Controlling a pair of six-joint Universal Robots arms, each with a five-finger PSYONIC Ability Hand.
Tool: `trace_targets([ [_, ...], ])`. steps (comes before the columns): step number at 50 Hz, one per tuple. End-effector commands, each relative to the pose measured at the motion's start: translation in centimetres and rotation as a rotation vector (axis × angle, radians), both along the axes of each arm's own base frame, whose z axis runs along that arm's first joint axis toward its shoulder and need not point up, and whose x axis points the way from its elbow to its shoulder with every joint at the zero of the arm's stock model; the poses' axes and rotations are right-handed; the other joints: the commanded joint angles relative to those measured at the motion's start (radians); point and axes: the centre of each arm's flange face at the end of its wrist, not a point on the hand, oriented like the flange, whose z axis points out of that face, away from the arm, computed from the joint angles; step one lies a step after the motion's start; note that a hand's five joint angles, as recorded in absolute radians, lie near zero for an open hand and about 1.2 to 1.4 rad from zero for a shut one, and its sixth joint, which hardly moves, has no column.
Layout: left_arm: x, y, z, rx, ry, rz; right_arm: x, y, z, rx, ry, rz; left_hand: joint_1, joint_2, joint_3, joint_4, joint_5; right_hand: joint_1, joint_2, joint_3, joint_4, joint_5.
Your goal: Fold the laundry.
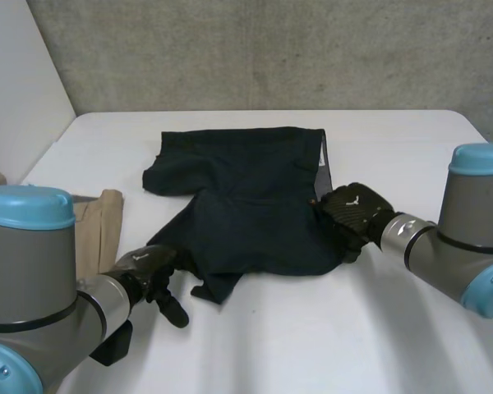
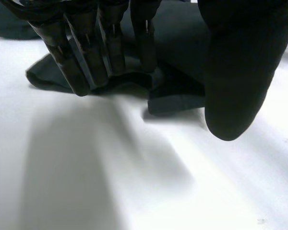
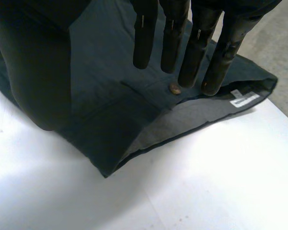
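— Well, where are the dark shorts found at this moment?

— They are spread near the middle of the white table, with one leg crumpled toward the left hand. A brown bag is seen apart from them, at the table's left edge.

— And how are the hands held?

— The left hand is released. Its fingers are laid straight on the hem of the near leg, and its thumb is kept off the cloth. The right hand is released too. It is stretched out over the waist end and nothing is grasped.

— What is needed so that the step is done well?

— It is judged that a grip is being prepared. The hem should be pinched through both layers, not the top one alone. The waist edge should be taken near its corner, so that the cloth is lifted evenly and no crease is dragged in.

— What is given by one view and not by another?

— By the right wrist view a small button and a white label are shown beside the grey inner waistband. In the head view they are barely made out. By the head view the whole outline of the shorts is given, which is cut off in both wrist views.
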Motion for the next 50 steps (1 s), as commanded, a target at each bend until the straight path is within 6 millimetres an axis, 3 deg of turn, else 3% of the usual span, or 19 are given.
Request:
trace_targets([
  [1,-0.3,-0.5,-1.2,0.011,0.000,-0.014,0.2,-0.2,-2.0,0.009,0.020,0.027,0.129,0.134,0.130,0.129,0.129,0.176,0.100,0.099,0.097,0.115],
  [5,-0.6,-0.9,-1.6,0.004,0.002,-0.014,0.2,-0.4,-2.2,0.008,0.023,0.025,0.105,0.110,0.107,0.106,0.105,0.223,0.147,0.146,0.144,0.162],
  [9,-1.2,-1.5,-1.2,-0.045,0.024,-0.024,0.2,-0.7,-2.4,0.010,0.024,0.027,0.102,0.107,0.104,0.103,0.102,0.966,0.890,0.889,0.887,0.905],
  [21,-4.4,-2.3,-2.0,-0.121,0.038,-0.083,-1.4,-1.6,-0.1,-0.031,0.002,-0.039,0.094,0.098,0.095,0.094,0.094,0.968,0.892,0.891,0.889,0.907],
  [26,-5.5,-2.2,-2.9,-0.121,0.017,-0.091,-2.1,-1.8,-0.3,-0.022,0.007,-0.061,0.064,0.069,0.066,0.065,0.064,0.968,0.892,0.891,0.889,0.907],
  [34,-6.2,-3.7,-3.6,-0.149,-0.013,-0.060,-2.6,-2.2,-0.3,-0.025,0.009,-0.082,0.096,0.101,0.098,0.097,0.096,0.968,0.892,0.891,0.889,0.907],
  [35,-6.3,-3.8,-3.6,-0.155,-0.017,-0.063,-2.8,-2.3,-0.1,-0.030,0.010,-0.090,0.123,0.127,0.124,0.123,0.123,0.968,0.892,0.891,0.889,0.907],
  [39,-6.4,-4.2,-3.7,-0.192,-0.057,-0.079,-3.2,-2.7,0.6,-0.054,0.009,-0.110,0.665,0.670,0.666,0.665,0.665,0.968,0.892,0.891,0.889,0.907],
  [40,-6.5,-4.4,-3.6,-0.216,-0.079,-0.089,-3.3,-2.8,0.8,-0.059,0.009,-0.117,0.887,0.892,0.888,0.887,0.887,0.968,0.892,0.891,0.889,0.907],
  [41,-6.5,-4.5,-3.5,-0.228,-0.091,-0.095,-3.4,-2.8,1.0,-0.062,0.010,-0.120,0.932,0.937,0.934,0.933,0.932,0.968,0.892,0.891,0.889,0.907],
  [46,-6.0,-4.5,-2.3,-0.307,-0.212,-0.109,-3.7,-2.9,1.4,-0.065,0.032,-0.140,0.933,0.938,0.934,0.933,0.933,0.968,0.892,0.891,0.889,0.907],
  [50,-5.1,-3.3,1.7,-0.415,-0.276,-0.108,-4.0,-1.9,3.0,-0.037,0.056,-0.136,0.933,0.938,0.934,0.933,0.933,0.968,0.892,0.891,0.889,0.907],
])
